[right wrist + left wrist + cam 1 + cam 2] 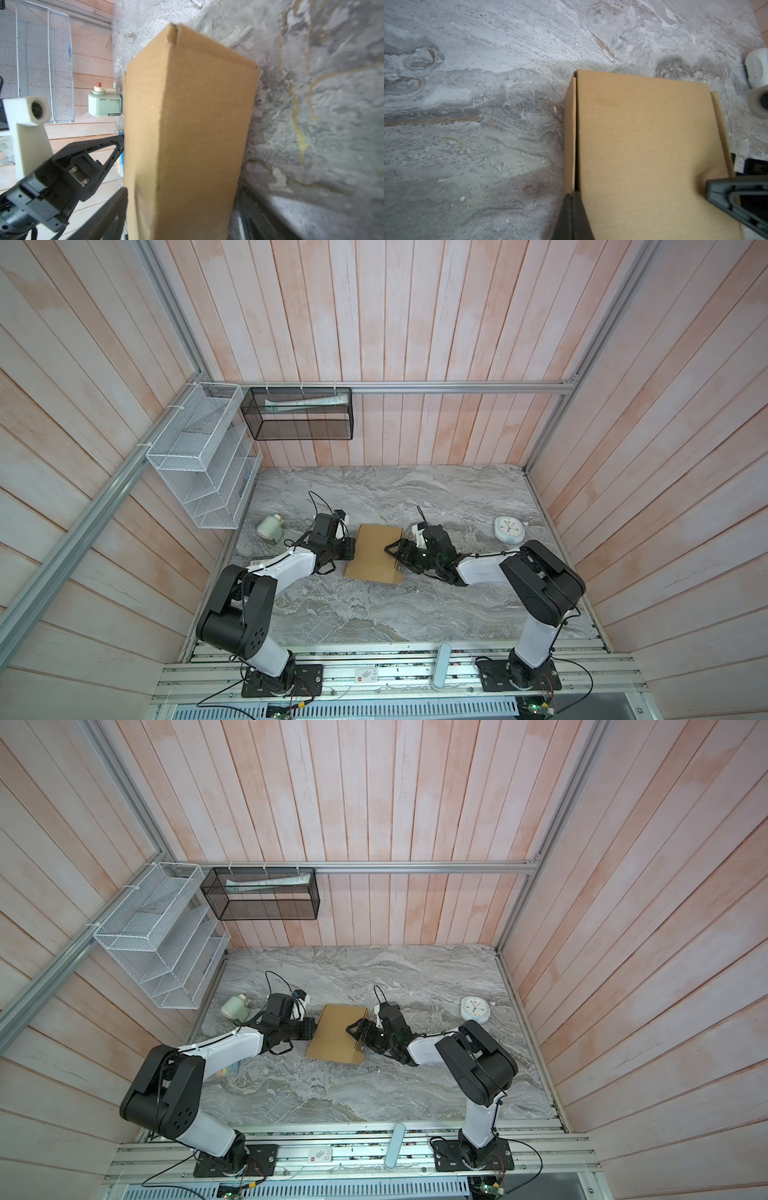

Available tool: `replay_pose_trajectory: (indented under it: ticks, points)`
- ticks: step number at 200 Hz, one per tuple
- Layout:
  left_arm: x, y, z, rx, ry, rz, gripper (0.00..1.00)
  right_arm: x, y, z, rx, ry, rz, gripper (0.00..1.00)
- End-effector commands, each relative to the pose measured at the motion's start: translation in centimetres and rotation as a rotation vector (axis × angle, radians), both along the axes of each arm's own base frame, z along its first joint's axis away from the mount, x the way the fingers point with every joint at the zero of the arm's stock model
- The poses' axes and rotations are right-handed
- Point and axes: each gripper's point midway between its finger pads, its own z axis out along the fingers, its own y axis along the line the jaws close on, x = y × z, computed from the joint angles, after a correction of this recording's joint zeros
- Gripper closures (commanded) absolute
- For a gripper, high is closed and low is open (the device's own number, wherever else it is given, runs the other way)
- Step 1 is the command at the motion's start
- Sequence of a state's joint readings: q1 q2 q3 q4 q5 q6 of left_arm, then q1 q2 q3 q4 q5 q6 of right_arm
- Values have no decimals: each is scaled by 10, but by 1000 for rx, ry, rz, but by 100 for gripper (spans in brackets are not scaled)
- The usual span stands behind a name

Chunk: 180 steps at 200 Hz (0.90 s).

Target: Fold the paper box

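Both top views: 1 paper box (376, 551).

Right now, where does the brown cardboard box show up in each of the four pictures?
In a top view: paper box at mid-table.
In a top view: paper box at mid-table too.
Left wrist: it fills the lower right.
Right wrist: it sits centre, reaching the bottom edge.
Shared landmark: grey marble tabletop underneath.
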<state>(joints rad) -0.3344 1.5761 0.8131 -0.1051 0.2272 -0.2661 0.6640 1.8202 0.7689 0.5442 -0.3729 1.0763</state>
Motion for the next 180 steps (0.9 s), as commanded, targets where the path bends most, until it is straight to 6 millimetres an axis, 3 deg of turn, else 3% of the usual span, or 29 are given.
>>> replay_pose_trajectory:
  ticks: [1, 71, 180]
  points:
    - [-14, 6, -19, 23, 67, 0, 100, 8, 9, 12, 53, -17, 13, 17]
    - [-7, 0, -17, 0, 56, -7, 100, 16, 20, 21, 96, -24, 37, 26]
    - [8, -10, -12, -35, 42, -20, 100, 29, 36, 30, 140, -15, 57, 29]
